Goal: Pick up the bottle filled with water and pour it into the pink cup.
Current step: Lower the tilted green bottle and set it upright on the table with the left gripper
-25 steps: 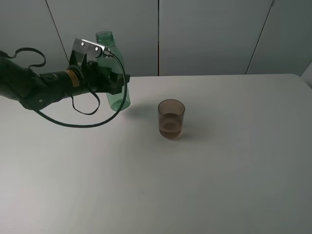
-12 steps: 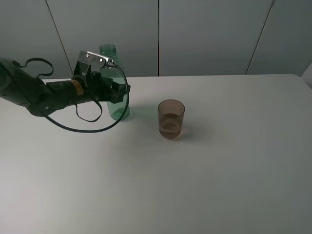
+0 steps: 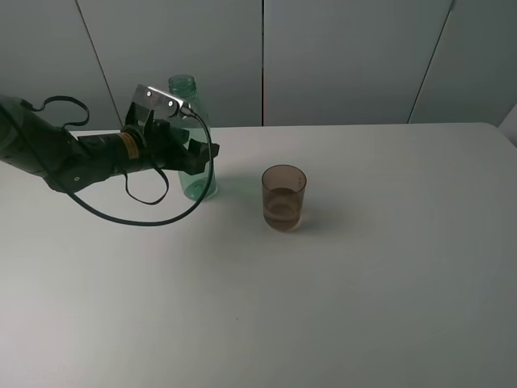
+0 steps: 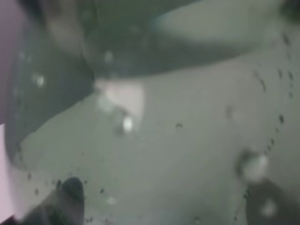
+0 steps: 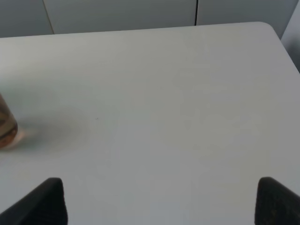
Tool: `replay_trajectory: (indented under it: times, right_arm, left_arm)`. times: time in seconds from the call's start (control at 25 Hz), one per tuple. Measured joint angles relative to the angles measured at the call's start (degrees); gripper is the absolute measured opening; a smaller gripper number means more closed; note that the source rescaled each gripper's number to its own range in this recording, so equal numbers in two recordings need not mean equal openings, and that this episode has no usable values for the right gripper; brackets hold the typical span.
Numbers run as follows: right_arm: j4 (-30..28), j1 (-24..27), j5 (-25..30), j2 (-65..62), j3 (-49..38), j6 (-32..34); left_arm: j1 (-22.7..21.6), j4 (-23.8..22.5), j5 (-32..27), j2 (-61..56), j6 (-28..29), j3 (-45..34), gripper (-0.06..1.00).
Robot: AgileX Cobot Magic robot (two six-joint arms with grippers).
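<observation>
The green transparent bottle (image 3: 199, 183) stands upright on the white table, at the back left, with no cap on its neck. My left gripper (image 3: 187, 153) is opening around its middle from the left side. The left wrist view is filled by the blurred green bottle wall (image 4: 187, 154) with droplets on it. The pink cup (image 3: 283, 198) stands to the right of the bottle, apart from it, with some liquid in its lower part. Its edge shows in the right wrist view (image 5: 5, 127). My right gripper (image 5: 161, 206) is open and empty, off to the cup's right.
The white table (image 3: 363, 283) spreads wide to the front and right. Grey wall panels (image 3: 347, 56) rise behind its far edge. A black cable (image 3: 145, 212) loops from the left arm down over the table.
The left arm has lowered the bottle and shifted it slightly right. In the last half second it has barely moved. The cup has stayed put.
</observation>
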State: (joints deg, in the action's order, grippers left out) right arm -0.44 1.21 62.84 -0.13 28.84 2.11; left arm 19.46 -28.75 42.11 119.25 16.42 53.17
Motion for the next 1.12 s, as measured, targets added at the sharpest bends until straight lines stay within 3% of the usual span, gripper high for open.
replay_trajectory:
  times: [0.04, 0.08, 0.2, 0.64, 0.96, 1.12]
  right_arm:
    - [0.00, 0.00, 0.00, 0.00, 0.00, 0.00]
    - [0.00, 0.00, 0.00, 0.00, 0.00, 0.00]
    - [0.00, 0.00, 0.00, 0.00, 0.00, 0.00]
    - [0.00, 0.00, 0.00, 0.00, 0.00, 0.00]
    - [0.00, 0.00, 0.00, 0.00, 0.00, 0.00]
    - [0.00, 0.00, 0.00, 0.00, 0.00, 0.00]
  left_arm:
    - [0.00, 0.00, -0.35, 0.00, 0.00, 0.00, 0.84]
    - [0.00, 0.11, -0.93, 0.00, 0.00, 0.00, 0.90]
    - [0.00, 0.11, -1.91, 0.00, 0.00, 0.00, 0.96]
    - [2.15, 0.34, -11.91, -3.77, 0.00, -0.52, 0.97]
    - [3.08, 1.49, -24.96, -7.18, 4.18, -1.54, 0.98]
    - [3.70, 1.63, -35.39, -9.50, 8.34, -1.54, 0.98]
